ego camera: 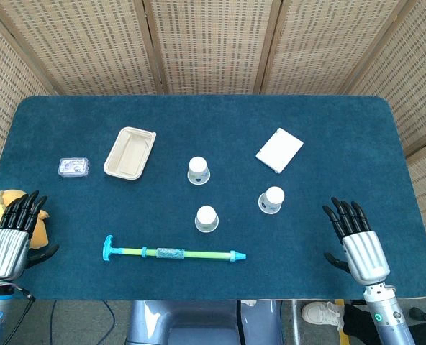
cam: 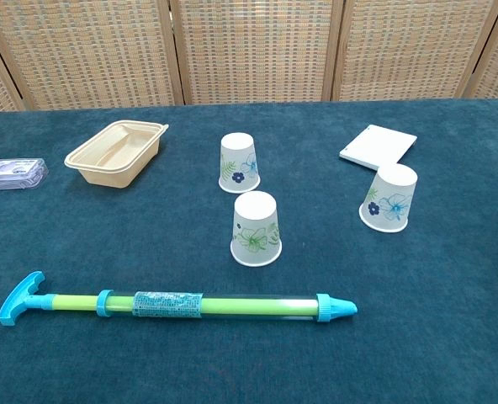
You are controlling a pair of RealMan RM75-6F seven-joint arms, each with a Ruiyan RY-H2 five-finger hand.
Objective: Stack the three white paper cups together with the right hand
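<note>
Blue table (ego camera: 357,136), three separate cups (ego camera: 206,218).

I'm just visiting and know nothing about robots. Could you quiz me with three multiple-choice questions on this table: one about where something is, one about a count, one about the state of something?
1. Where does the beige tray lie relative to the paper cups?
A. To their left in the picture
B. To their right
C. Under one of them

2. How many paper cups stand on the table?
A. Two
B. Three
C. Five

3. How do the cups stand?
A. Nested in one stack
B. Lying on their sides
C. Apart, each upside down

Answers:
1. A: the tray sits left of the far cup.
2. B: the far cup, the near cup and the right-side cup make three.
3. C: the chest view shows each rim down on the cloth, none touching another; the right hand holds nothing.
</note>
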